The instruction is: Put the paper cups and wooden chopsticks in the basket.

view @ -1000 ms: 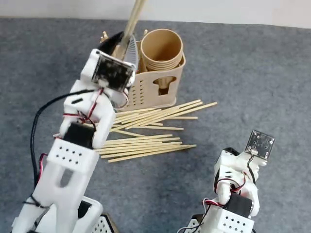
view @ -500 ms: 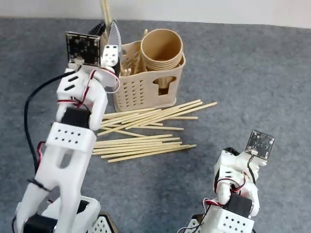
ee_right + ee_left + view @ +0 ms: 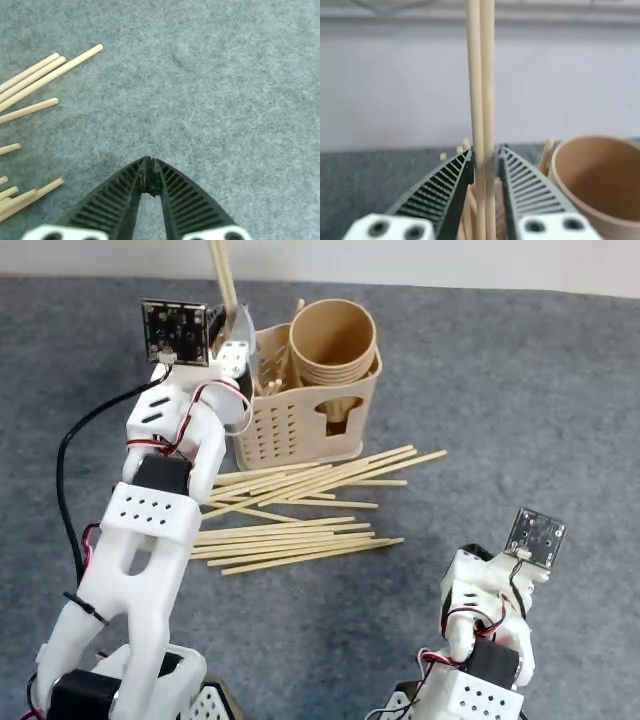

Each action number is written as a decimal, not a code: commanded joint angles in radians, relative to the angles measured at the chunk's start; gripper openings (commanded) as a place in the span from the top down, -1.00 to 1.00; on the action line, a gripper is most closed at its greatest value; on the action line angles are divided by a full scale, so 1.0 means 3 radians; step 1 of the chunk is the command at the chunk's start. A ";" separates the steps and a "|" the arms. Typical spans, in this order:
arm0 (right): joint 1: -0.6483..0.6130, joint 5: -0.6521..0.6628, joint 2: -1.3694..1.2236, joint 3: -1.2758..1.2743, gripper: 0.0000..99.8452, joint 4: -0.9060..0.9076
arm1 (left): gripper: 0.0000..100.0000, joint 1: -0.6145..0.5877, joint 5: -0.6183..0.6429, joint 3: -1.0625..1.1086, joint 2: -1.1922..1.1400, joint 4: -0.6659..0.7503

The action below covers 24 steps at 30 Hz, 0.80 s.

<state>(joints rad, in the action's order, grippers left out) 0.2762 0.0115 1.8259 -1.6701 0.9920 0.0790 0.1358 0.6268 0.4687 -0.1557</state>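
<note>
**Chopsticks poised upright at the basket**

My left jaws pinch a pair of wooden chopsticks, which stand nearly upright at the end of the basket away from the paper cups. I cannot tell whether the pair is over the rim or just beside it. The cups sit nested inside the basket, where other sticks already stand. A loose pile of chopsticks lies on the grey table in front of the basket, some crossing one another. My right jaws are pressed together on nothing, low over bare table near the pile's ends.

I judge the sticks light, stiff and smooth. Held at one spot they may swivel or slide, so I would grip each near its middle, across its length.
</note>
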 commanded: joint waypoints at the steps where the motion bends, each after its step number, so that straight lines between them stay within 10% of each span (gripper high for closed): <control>1: 0.0038 -0.0010 0.0038 -0.0345 0.99 -0.0008 | 0.75 -0.0043 0.0026 -0.0361 0.0038 -0.0517; 13: 0.0038 -0.0010 0.0038 -0.0345 0.99 -0.0049 | 0.75 -0.0049 0.0020 -0.1419 0.0038 -0.2097; 24: 0.0038 -0.0010 0.0038 -0.0345 0.99 -0.0049 | 0.90 -0.0258 -0.0031 -0.1184 0.0611 -0.2583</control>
<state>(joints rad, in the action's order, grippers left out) 0.2762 0.0115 1.8259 -1.6701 0.9920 0.0330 0.1343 0.2493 0.5439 -0.9260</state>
